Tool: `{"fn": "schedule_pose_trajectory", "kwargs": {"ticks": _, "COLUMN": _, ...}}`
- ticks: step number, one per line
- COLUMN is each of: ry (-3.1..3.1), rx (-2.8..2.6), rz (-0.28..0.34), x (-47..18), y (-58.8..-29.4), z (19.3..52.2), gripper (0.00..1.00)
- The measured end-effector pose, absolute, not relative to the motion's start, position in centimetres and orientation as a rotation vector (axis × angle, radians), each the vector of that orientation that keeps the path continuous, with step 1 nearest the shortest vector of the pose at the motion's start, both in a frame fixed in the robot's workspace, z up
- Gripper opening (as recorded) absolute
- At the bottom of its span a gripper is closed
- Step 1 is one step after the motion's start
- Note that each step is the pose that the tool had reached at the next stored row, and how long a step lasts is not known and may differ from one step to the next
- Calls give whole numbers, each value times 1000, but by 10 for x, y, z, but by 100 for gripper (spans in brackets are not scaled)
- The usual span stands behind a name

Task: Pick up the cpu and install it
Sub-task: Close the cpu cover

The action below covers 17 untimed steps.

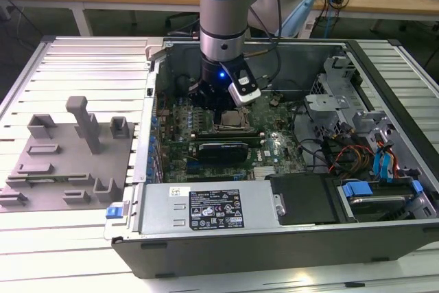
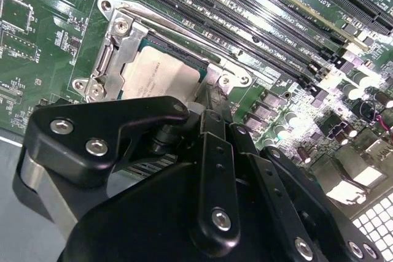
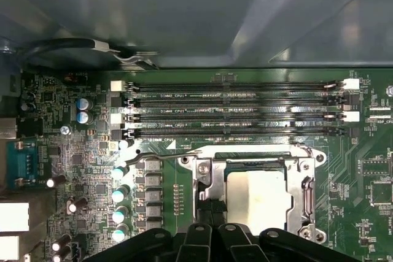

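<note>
The cpu [image 2: 163, 75] lies flat in the motherboard socket, its silvery top showing inside the metal socket frame [image 2: 116, 47]. In the first wrist view the cpu [image 3: 258, 197] sits level within the frame [image 3: 202, 173]. My gripper [image 2: 210, 92] hangs right at one edge of the chip with its black fingers drawn together and nothing visible between them. The first wrist view shows the gripper [image 3: 212, 210] beside the cpu, not across it. In the exterior view the arm reaches straight down into the open computer case, with the gripper [image 1: 221, 104] just above the socket and cpu [image 1: 230, 121].
Memory slots [image 3: 233, 111] run alongside the socket. The case walls [image 1: 158, 66] ring the board. A black expansion card [image 1: 221, 150], the power supply [image 1: 212, 209], cables and drive cages [image 1: 357, 135] crowd the case. A grey fixture with blocks [image 1: 68, 156] stands at the exterior view's left.
</note>
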<state>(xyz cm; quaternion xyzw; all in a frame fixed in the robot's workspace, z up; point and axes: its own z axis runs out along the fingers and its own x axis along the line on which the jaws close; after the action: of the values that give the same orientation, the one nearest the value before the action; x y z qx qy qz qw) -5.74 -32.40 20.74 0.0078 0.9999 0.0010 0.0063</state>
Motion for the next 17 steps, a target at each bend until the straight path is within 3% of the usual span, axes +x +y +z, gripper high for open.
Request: {"fn": "schedule_pose_trajectory", "kwargs": {"ticks": 17, "ry": 3117, "rx": 24, "rz": 22, "x": -58, "y": -321, "z": 204, "gripper": 11}}
